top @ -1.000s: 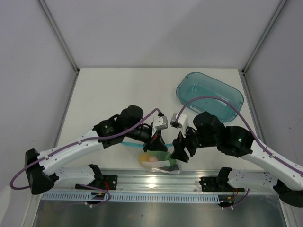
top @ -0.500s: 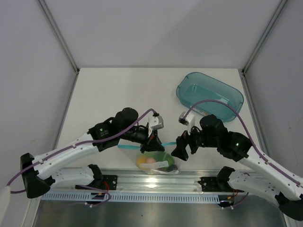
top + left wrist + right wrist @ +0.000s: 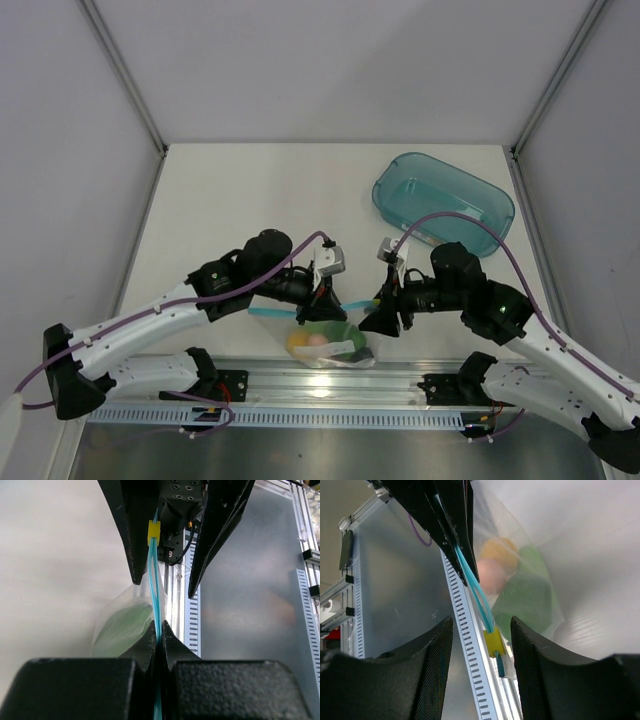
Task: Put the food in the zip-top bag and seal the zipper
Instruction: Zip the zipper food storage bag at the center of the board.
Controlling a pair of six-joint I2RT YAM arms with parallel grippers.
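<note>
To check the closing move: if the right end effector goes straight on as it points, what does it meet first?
Probably the yellow slider on the zipper, lying between its open fingers; depth unclear.

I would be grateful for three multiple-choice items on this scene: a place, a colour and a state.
1. Where is the food? A. inside the zip-top bag B. on a plate C. in a drawer
2. What colour is the slider on the zipper? A. red B. yellow C. white
3. How is the left gripper? A. wide open B. holding a spoon C. shut on the zipper
1 A, pieces show through the plastic; 2 B, yellow in both wrist views; 3 C, it pinches the blue strip.
</note>
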